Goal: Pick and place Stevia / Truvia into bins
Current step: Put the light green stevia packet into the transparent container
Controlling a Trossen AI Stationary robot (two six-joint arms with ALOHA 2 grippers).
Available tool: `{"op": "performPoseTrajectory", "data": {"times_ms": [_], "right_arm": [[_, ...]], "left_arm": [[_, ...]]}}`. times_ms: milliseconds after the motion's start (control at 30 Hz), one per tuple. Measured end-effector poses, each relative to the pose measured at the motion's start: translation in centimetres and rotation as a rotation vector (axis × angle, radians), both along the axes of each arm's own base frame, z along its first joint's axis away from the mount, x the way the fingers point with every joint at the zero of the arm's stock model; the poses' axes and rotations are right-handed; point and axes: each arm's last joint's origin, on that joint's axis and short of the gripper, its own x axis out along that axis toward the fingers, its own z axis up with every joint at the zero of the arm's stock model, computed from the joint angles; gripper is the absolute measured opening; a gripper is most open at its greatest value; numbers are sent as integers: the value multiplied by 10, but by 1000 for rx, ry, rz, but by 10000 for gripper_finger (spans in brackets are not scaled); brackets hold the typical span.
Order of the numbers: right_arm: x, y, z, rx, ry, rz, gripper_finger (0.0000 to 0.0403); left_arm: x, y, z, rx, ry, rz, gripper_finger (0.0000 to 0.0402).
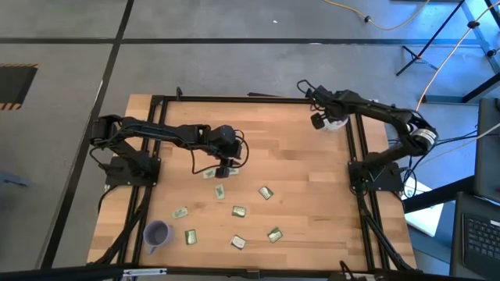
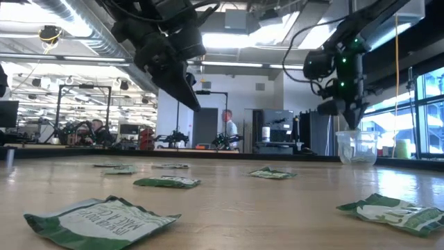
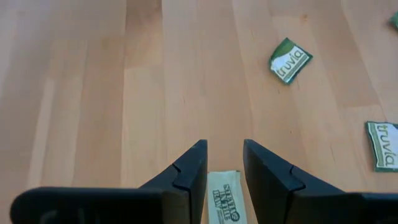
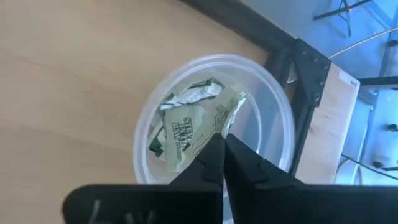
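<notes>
Left gripper over a sachet, right gripper pinching one in the clear cup.
You can read "truvia" on two packets on the wood table; left fingers apart, right fingers clamped on a "Stevia in the Raw" sachet. Purple cup at the table's corner on the left arm's side; workshop behind.

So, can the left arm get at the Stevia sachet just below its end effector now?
Probably yes. The left end effector is open, the Stevia sachet lies flat on the table between its fingers, and nothing covers it. The nearest Truvia sachet lies well apart.
</notes>
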Motion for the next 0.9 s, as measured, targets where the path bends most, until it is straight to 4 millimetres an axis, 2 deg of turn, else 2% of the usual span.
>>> {"op": "performPoseTrajectory", "data": {"times_ms": [267, 467, 700, 900], "right_arm": [[2, -2, -5, 16, 20, 15, 61], [-1, 1, 15, -87, -29, -23, 125], [6, 25, 46, -211, -175, 64, 145], [22, 52, 64, -289, -313, 193, 146]], "left_arm": [[-1, 0, -1, -2, 12, 0, 98], [-7, -3, -6, -16, 99, -6, 97], [-10, -19, -20, -36, 230, -4, 97], [-4, -23, -46, 13, 344, 99, 97]]}}
